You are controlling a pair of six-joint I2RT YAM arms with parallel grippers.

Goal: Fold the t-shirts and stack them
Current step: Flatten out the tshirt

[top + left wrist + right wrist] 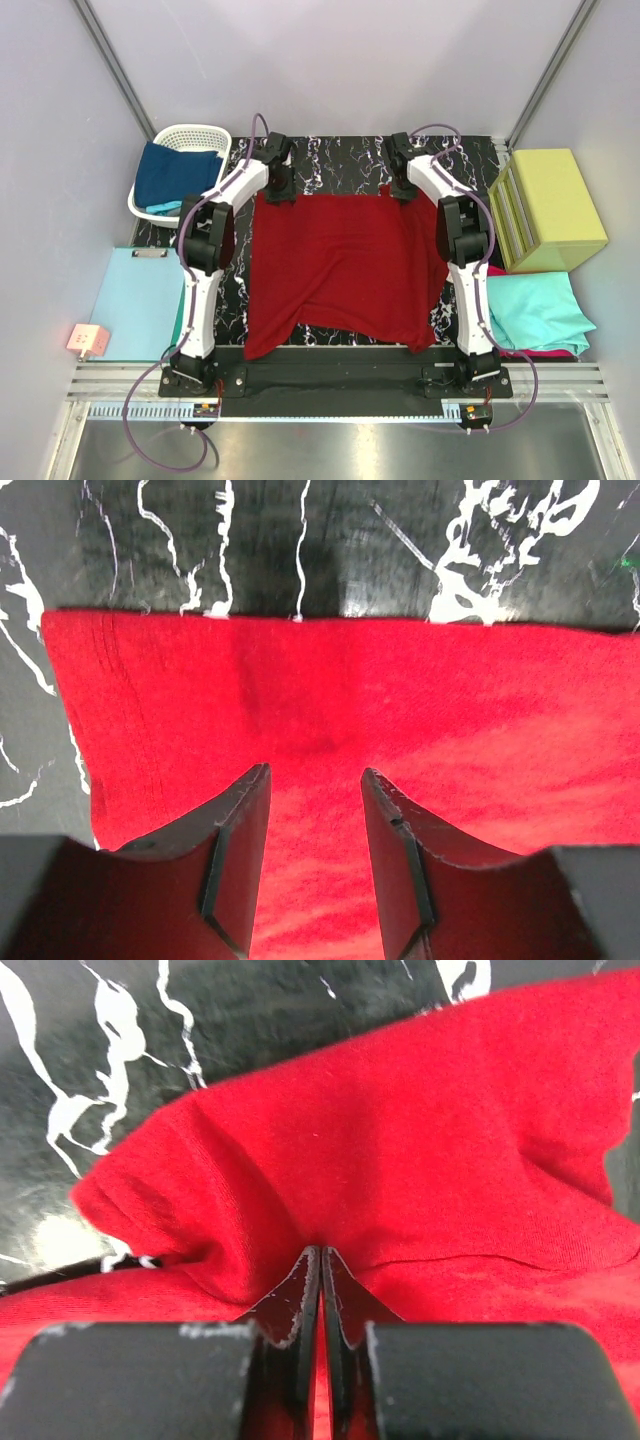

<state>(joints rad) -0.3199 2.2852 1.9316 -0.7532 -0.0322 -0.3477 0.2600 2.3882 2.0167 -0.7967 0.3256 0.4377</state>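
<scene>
Currently we note the right gripper (pixel 321 1260) pinched tight on the dark red t-shirt (pixel 400 1130), the left gripper (pixel 315 790) partly open over it.

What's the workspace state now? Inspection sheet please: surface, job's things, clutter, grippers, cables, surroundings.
Surface: black marbled mat, partly under the shirt.
Job's things: dark red t-shirt spread mid-mat; navy t-shirt in white basket, far left; teal t-shirt lying on magenta t-shirt, right.
Clutter: yellow-green box, right; pale-blue sheet and pink item, left.
Grippers: left gripper open over the red shirt's far edge; right gripper shut, fingers pinching red cloth.
Cables: purple cables loop near the bases, off the cloth.
Surroundings: pale walls; metal rails and shiny metal floor at the front.
</scene>
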